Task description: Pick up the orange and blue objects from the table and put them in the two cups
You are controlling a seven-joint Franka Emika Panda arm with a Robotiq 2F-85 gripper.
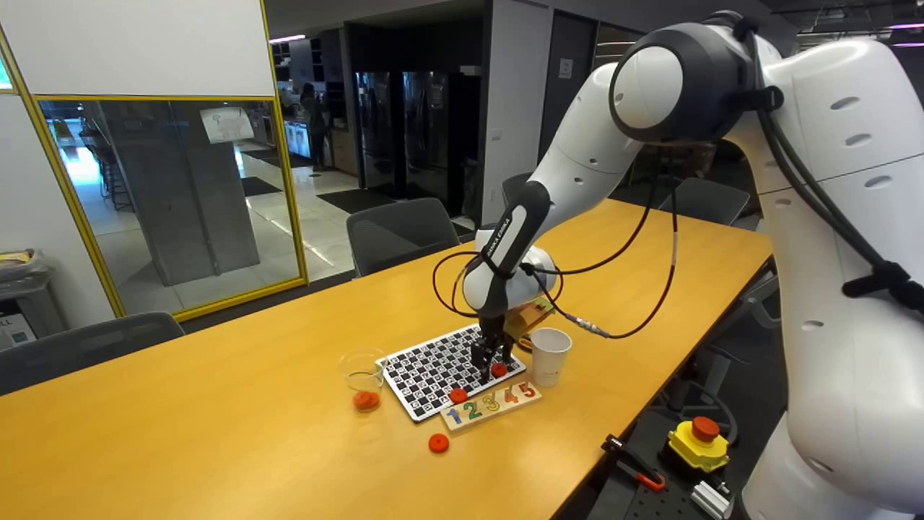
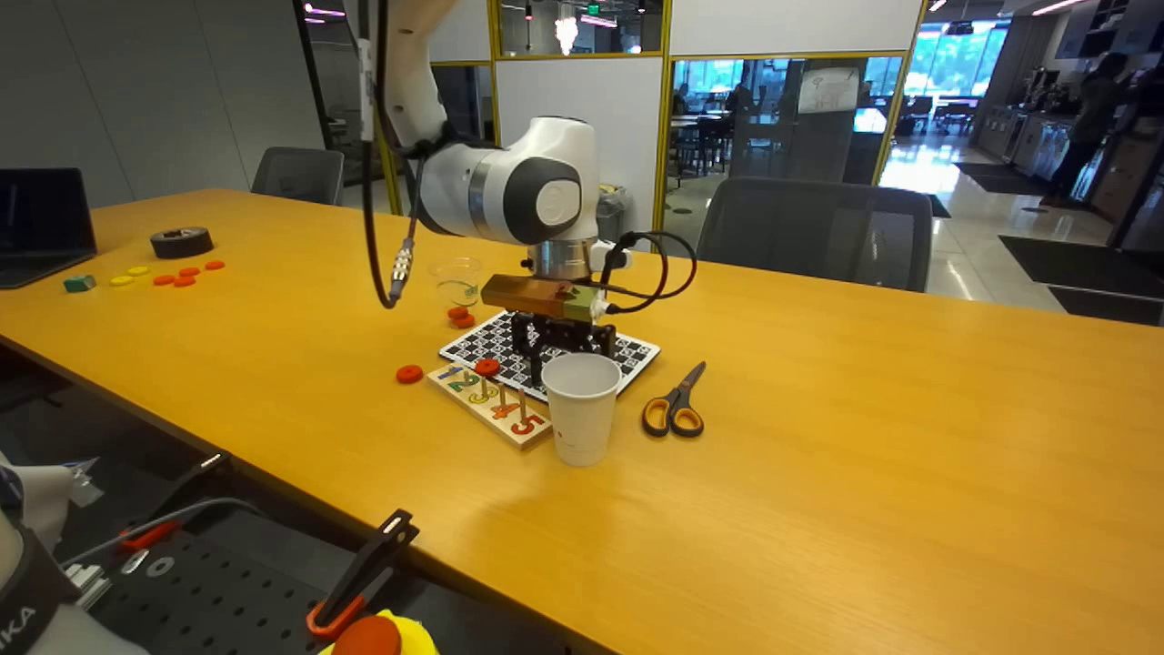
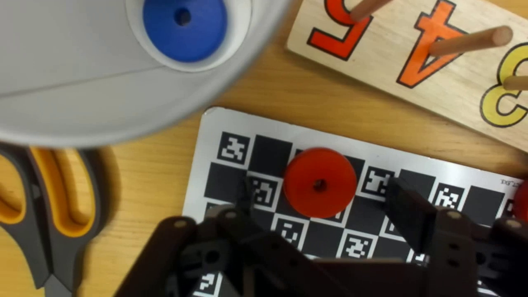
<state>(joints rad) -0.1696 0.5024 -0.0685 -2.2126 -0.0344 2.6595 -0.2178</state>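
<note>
Clearly: arm (image 1: pixel 588 155) "FRANKA EMIKA", pegboard (image 1: pixel 491 406) 1–5, pincer (image 3: pixel 324 198) near red disc (image 3: pixel 319 173).

Arched arm (image 1: pixel 682 85) — claw (image 3: pixel 320 189) downward, spread wide

My wrist (image 1: pixel 508 237): "RANKA EMIKA", first letter unclear, mid-frame in an exterior view
Dark band (image 2: pixel 36 596): "IKA", lower left corner, the rest cut off by the frame
Peg board (image 1: pixel 498 409): 1 blue, 2 green, 3 yellow, 4 orange, 5 red in both exterior views; upper right in my wrist view I see 5, 4 and 3, upside down
Checkerboard (image 3: pixel 373 154): print at the right of my wrist view, too small to read
Bin label (image 1: pixel 16 332): "LL", left edge
Door sign (image 1: pixel 565 68): top, right of centre, too small for me
</note>
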